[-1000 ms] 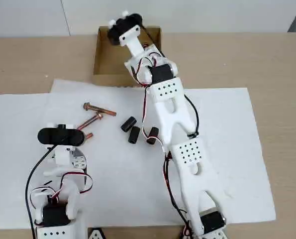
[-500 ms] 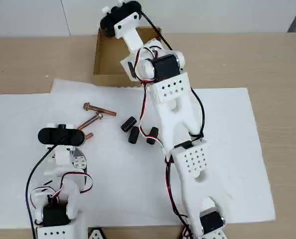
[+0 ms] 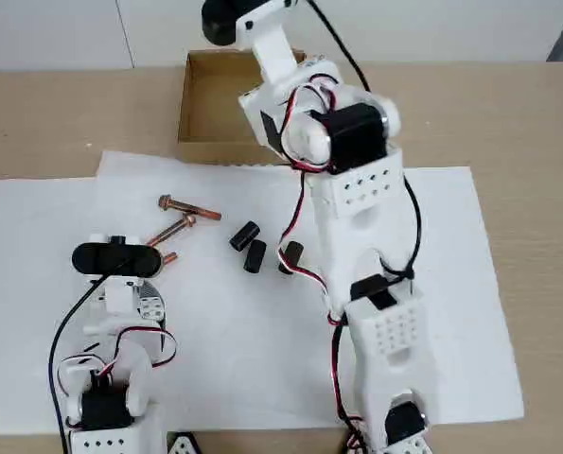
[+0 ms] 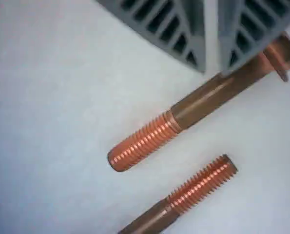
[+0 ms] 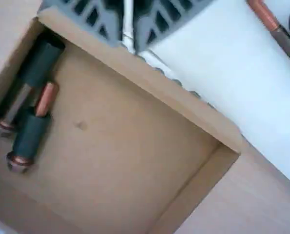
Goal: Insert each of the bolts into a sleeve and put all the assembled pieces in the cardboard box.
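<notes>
Right gripper (image 5: 129,44) hangs above the box (image 5: 183,105), jaws together; two sleeved bolts (image 5: 30,131) hug one wall. Left gripper (image 4: 211,63), jaws together, sits over a bolt (image 4: 198,107).

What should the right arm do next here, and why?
Probably swing the right tool from above the cardboard box toward the three loose sleeves on the paper. Two assembled pieces already lie in the box, the tool looks empty, and three bolts lie bare near the sleeves.

Three copper bolts (image 3: 189,206), three black sleeves (image 3: 255,255) lying loose nearby, two assembled pieces (image 5: 30,134) inside open cardboard box (image 3: 210,149)
</notes>
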Action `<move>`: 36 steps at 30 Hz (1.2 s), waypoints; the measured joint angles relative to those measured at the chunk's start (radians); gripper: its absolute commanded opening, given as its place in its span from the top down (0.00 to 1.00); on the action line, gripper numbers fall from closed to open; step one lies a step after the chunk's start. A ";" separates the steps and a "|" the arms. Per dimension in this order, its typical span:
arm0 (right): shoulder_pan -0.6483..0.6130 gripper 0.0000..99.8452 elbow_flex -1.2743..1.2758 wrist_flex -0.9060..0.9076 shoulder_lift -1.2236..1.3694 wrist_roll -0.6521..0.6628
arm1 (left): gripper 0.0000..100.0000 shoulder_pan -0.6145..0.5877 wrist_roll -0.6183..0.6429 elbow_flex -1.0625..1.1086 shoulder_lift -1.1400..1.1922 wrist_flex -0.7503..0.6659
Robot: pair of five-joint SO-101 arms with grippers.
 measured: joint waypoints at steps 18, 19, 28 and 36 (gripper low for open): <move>0.006 1.00 1.023 0.000 -0.680 -0.245 | 0.99 0.000 0.000 0.000 0.000 0.000; 0.006 1.00 1.057 0.000 -0.694 -0.265 | 0.99 0.000 0.000 0.000 0.000 0.000; 0.006 0.99 1.379 -0.025 -0.735 -0.543 | 0.99 0.000 0.000 0.000 0.000 0.000; 0.006 0.99 1.633 -0.250 -0.735 -0.614 | 0.99 0.000 0.000 0.000 0.000 0.000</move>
